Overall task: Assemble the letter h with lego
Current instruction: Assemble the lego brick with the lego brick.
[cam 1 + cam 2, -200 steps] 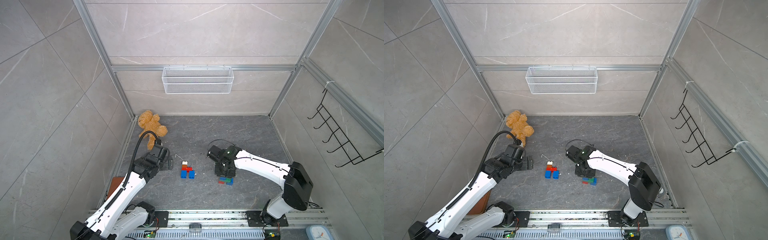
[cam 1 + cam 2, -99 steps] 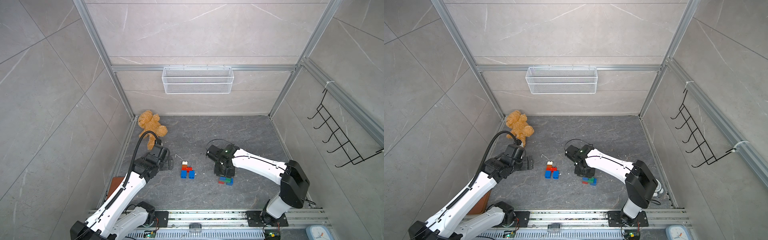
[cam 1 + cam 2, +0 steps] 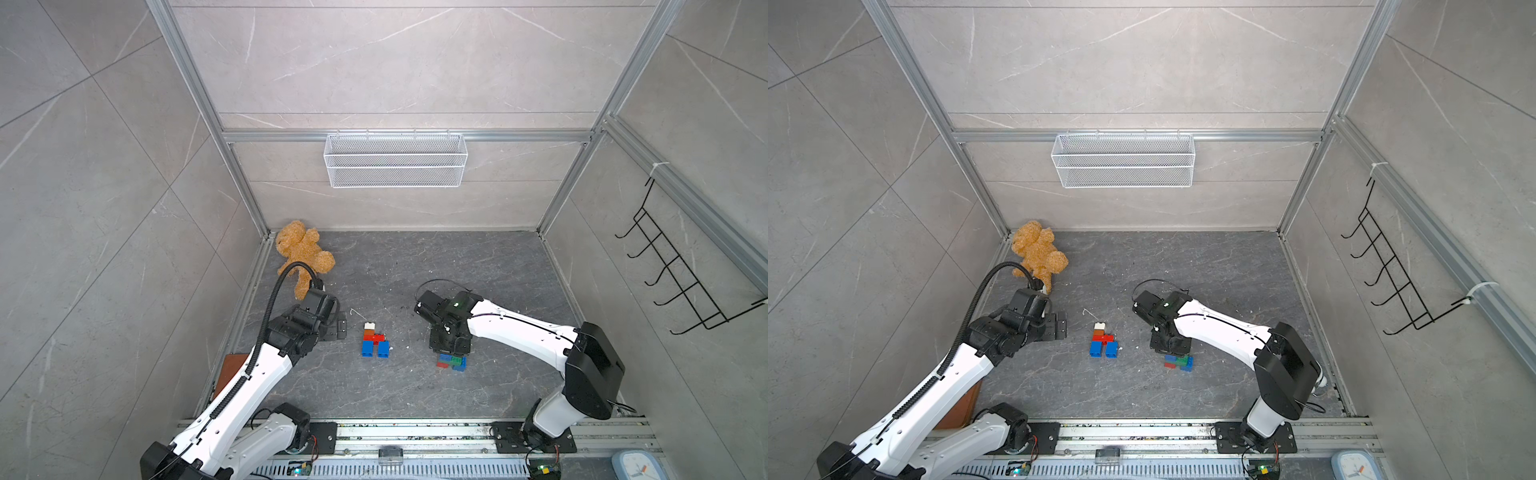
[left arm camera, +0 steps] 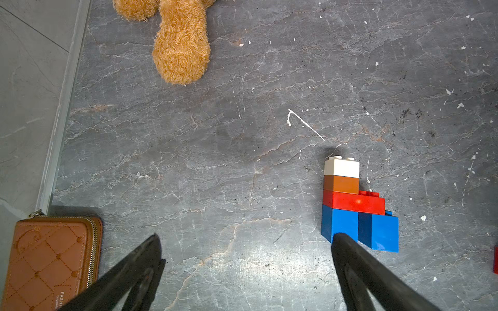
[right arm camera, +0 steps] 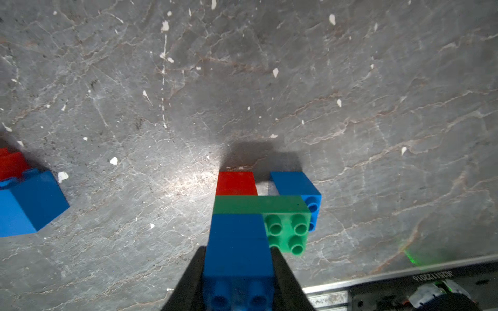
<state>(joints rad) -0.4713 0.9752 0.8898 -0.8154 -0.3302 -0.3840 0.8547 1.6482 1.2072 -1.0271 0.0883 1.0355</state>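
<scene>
My right gripper point(image 5: 238, 251) is shut on a blue lego brick point(image 5: 237, 242). That brick sits on one end of a long green brick point(image 5: 258, 204), which has a red brick point(image 5: 235, 184) and another blue brick point(image 5: 293, 183) on its far side. In both top views this cluster point(image 3: 452, 361) point(image 3: 1179, 362) shows just in front of the right gripper point(image 3: 451, 347). A second lego assembly point(image 3: 374, 340) point(image 4: 350, 202) of white, brown, red and two blue bricks lies mid-floor. My left gripper point(image 4: 245, 237) point(image 3: 338, 326) is open beside it, holding nothing.
A tan teddy bear point(image 3: 303, 253) lies in the back left corner. A brown wallet point(image 4: 51, 258) rests by the left wall. A white wire basket point(image 3: 395, 166) hangs on the back wall and black hooks point(image 3: 681, 274) on the right wall. The arm rail point(image 3: 415, 432) runs along the front.
The right arm's elbow has shifted slightly while its gripper stays at the brick cluster. The left arm has not moved.
</scene>
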